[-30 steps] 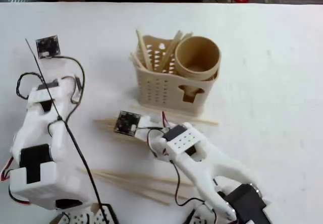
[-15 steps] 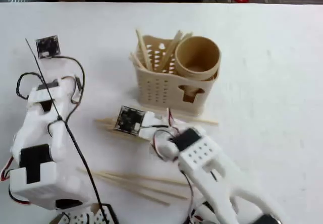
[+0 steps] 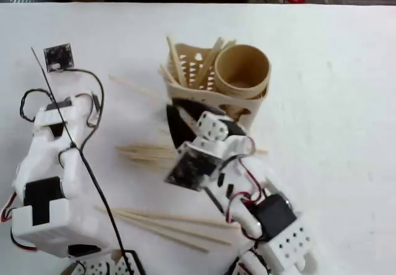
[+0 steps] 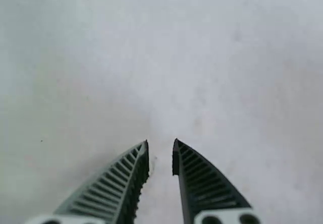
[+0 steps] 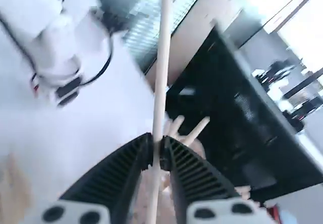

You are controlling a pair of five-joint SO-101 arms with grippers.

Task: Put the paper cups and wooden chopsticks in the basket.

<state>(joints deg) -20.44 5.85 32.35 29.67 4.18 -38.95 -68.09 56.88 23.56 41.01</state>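
Your right gripper (image 3: 174, 109) (image 5: 157, 142) is pinching one wooden chopstick (image 3: 133, 88) (image 5: 162, 57) between its jaws, and it sits just at the front wall of the basket (image 3: 244, 109), up against the rim. The basket's opening lies on the gripper's far side, a short way off.

What matters for the next move is the stick's long axis. In the high view it runs out from the jaws and away from the basket, towards the left arm's side, so the long free end points the wrong way. In the right wrist view the stick passes straight through the closed jaws, with the sticks in the basket showing just past the fingertips. You will probably have to swing or tip the stick so one end comes over the opening before you let go. The paper cups (image 3: 241, 70) take up the basket's half away from the left arm; the half beside them, where chopsticks (image 3: 176, 61) already stand, is the nearer one.

Your left gripper (image 4: 160, 148) hangs over bare table well away from the basket, jaws slightly apart with nothing between them. The right arm is clearly nearer. More loose chopsticks (image 3: 145, 153) lie on the table in front of the basket.
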